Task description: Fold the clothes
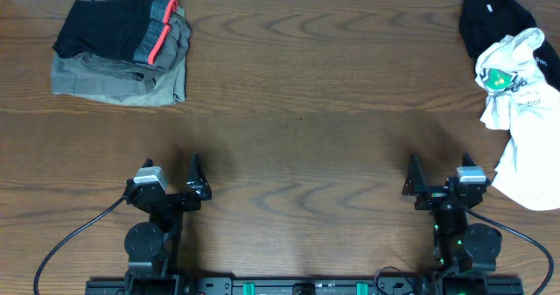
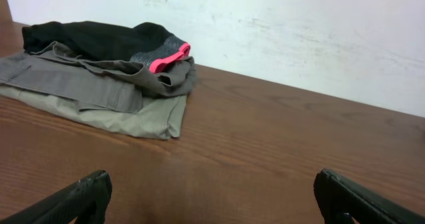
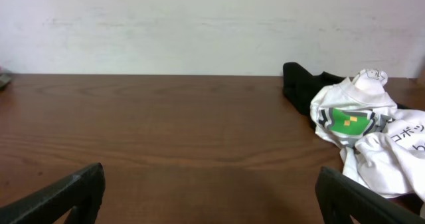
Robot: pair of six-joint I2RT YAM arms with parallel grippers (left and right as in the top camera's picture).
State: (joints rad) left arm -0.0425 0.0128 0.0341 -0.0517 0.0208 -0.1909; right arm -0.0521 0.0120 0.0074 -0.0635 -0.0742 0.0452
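Both arms sit at the near edge of the worktop (image 1: 297, 120), folded back over their bases, with black cables (image 1: 74, 238) trailing off the outer side of each.

Left pincer (image 1: 195, 174): released. In its wrist view the two dark fingertips (image 2: 83, 197) stand wide apart at the bottom corners, with bare wood between them. It holds nothing and touches no cloth.

Right pincer (image 1: 412, 174): also released. Its fingertips (image 3: 73, 191) are spread the same way over bare wood, and it holds nothing.

Middle of the worktop: dark brown wood grain only, lying between the arms and the garments.

Far left corner: a folded stack. The grey-olive garment (image 1: 114, 80) lies flat at the bottom. The black trousers (image 1: 101, 25) lie folded on top of it, towards the far side, with the grey waistband and its red-orange lining turned up along the right edge of the stack. The stack is well apart from the left pincer.

Far right corner: an unfolded heap. The white shirt (image 1: 525, 120) is crumpled, with a green print and some dark lettering showing, and it runs off the right edge of the overhead view. Its near end lies just beside the right arm. The black garment (image 1: 492, 19) is bunched behind it and touches it.

Behind the far edge: a plain white wall (image 3: 199, 24).
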